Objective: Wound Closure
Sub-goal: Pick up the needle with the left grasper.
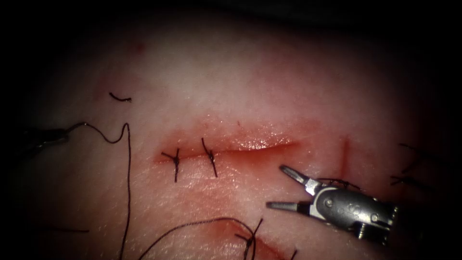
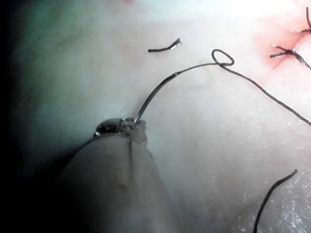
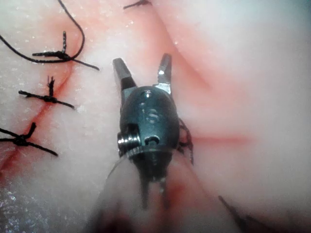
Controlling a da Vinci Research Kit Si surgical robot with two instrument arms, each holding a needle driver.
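Observation:
The cut runs across the tissue, and two dark stitches close its left end. At the far left, past that end, my left tool is shut on the curved needle near one end. The needle lies clear of the tissue; the left wrist view shows these jaws holding the needle. Thread trails from it in a loop and runs down. My right tool hovers open below the cut's right end, holding nothing; its jaws are spread.
A short cut piece of thread lies up left of the cut. A second stitched line with a thread arc lies below. A red vertical mark and dark thread ends sit at the right. Several knotted stitches lie beside the right tool.

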